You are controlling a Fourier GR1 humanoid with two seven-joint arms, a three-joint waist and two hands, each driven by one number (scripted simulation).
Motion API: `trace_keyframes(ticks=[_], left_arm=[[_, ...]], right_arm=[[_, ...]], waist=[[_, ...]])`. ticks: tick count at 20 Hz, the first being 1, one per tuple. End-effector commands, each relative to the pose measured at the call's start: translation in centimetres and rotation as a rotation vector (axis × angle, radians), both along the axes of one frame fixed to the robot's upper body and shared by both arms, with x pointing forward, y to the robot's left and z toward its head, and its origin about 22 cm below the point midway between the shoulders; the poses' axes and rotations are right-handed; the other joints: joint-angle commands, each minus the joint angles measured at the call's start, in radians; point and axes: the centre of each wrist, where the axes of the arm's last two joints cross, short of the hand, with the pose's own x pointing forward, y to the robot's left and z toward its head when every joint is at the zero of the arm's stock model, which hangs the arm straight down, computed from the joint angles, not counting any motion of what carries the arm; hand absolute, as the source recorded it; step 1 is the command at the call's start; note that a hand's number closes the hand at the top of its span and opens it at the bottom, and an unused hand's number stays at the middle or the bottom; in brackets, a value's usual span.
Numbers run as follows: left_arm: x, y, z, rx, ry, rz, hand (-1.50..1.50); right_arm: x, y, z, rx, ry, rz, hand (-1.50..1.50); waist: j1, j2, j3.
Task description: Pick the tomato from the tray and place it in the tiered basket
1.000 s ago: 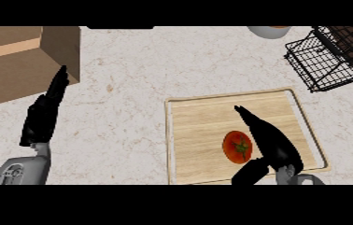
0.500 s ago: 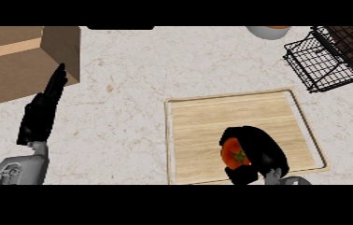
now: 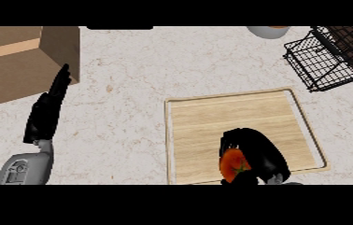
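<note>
1. No labels or writing that you can read anywhere on the counter [image 3: 138, 74]; the cardboard box [image 3: 34, 56] at upper left shows plain brown faces only.
2. Your right hand [image 3: 257, 155] is curled around the tomato [image 3: 233, 164], which sits at the near edge of the wooden tray [image 3: 234, 112]; much of its red body and its green stem show between the fingers.
3. Your left hand [image 3: 48, 109] rests at the left, fingers straight, pointing up beside the box, holding nothing.
4. The black wire tiered basket [image 3: 321, 60] stands at upper right, well apart from the tray.
5. A grey bowl [image 3: 270, 31] peeks in at the top edge, just left of the basket.
6. Bare speckled counter lies between tray and basket.
</note>
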Motion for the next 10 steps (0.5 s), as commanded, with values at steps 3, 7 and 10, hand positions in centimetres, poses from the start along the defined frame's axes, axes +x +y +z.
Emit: trace_keyframes(ticks=[3,7,10], left_arm=[[-0.2,0.3,0.6,0.011,0.000,-0.006,0.00],[-0.9,-1.7,-0.4,-0.003,0.009,0.021,0.00],[-2.1,2.0,-0.3,-0.001,0.019,-0.003,0.00]], right_arm=[[0.4,-4.1,0.3,-0.133,-0.086,0.237,1.50],[0.0,-7.2,2.3,-0.086,-0.222,0.245,1.50],[-1.1,-8.1,5.3,0.089,-0.331,0.127,1.50]], waist=[[0.003,0.001,0.002],[-0.001,0.000,0.002],[-0.008,-0.004,0.001]])
